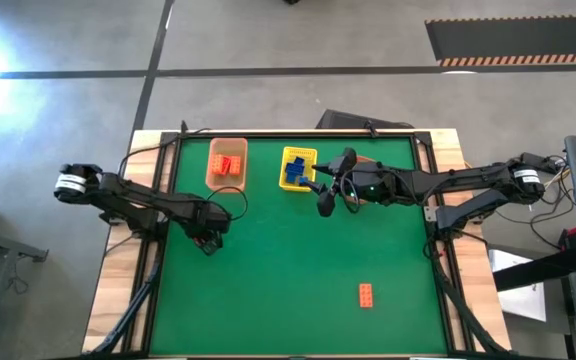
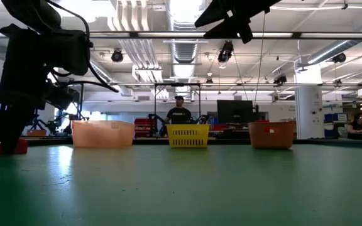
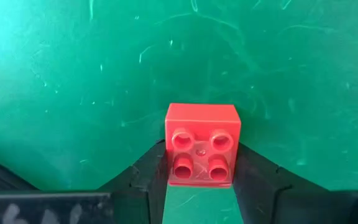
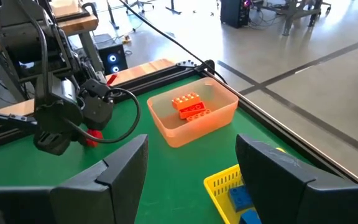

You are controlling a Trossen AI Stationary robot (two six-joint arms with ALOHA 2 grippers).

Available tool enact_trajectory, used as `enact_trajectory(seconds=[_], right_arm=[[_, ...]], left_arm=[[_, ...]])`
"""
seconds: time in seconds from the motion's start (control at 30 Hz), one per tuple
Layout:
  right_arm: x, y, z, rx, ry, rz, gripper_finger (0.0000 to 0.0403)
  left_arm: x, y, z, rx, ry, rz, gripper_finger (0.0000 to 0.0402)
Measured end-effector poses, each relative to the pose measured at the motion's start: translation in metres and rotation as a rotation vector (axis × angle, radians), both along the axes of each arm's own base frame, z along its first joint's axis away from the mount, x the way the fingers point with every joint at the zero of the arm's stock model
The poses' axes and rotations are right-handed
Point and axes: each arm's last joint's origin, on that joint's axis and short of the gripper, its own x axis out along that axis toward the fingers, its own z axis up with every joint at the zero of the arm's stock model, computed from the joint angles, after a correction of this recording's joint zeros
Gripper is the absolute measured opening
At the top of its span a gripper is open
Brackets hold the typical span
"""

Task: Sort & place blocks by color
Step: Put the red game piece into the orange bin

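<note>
My left gripper [image 1: 208, 242] is low over the left part of the green mat, shut on a red four-stud brick [image 3: 202, 134]; both also show at the left of the low view [image 2: 8, 148]. My right gripper [image 1: 325, 205] hangs open and empty well above the mat beside the yellow basket [image 1: 298, 153], which holds blue bricks [image 4: 241, 199]. The pale orange basket [image 4: 166, 124] holds orange bricks [image 4: 189, 104]. One orange brick [image 1: 366, 295] lies flat on the mat near the front right. My left gripper pinches the red brick by two opposite side walls [image 3: 168, 155] between its two fingers [image 3: 145, 171]. The fingers come from above, pointing down. The brick stands studs up, and in the low view its underside appears to rest on the mat.
Three baskets stand in a row along the far edge: pale orange [image 2: 102, 134], yellow [image 2: 188, 135], red-orange [image 2: 272, 134]. A black frame [image 1: 438, 200] borders the mat. A person stands in the room far behind the table. The mat's middle and near part is bare green but for the one orange brick.
</note>
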Motion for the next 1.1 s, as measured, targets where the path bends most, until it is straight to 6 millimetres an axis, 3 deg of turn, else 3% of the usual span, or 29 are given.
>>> enact_trajectory(seconds=[0.13,0.3,0.53,0.77,0.9,1.1], right_arm=[[0.0,0.0,0.0,0.0,-0.001,0.0,0.0233],[0.001,0.0,0.002,-0.015,-0.012,0.005,0.0233],[0.005,0.001,0.018,-0.219,-0.108,0.09,0.0233],[0.006,0.007,0.035,-0.571,-0.177,0.225,0.0233],[0.006,0.016,0.042,-0.765,-0.141,0.259,0.0234],[0.014,0.025,0.054,-0.904,-0.13,0.287,0.0266]], left_arm=[[0.006,0.0,0.007,-0.001,-0.054,-0.001,0.0126],[0.027,-0.001,0.038,-0.002,-0.257,-0.038,0.0126],[0.058,0.001,0.116,0.062,-0.851,-0.133,0.0126],[0.054,0.017,0.184,0.181,-1.458,-0.1,0.0126],[0.046,0.022,0.199,0.143,-1.612,-0.009,0.0126],[0.051,0.021,0.2,-0.041,-1.68,0.124,0.0126]])
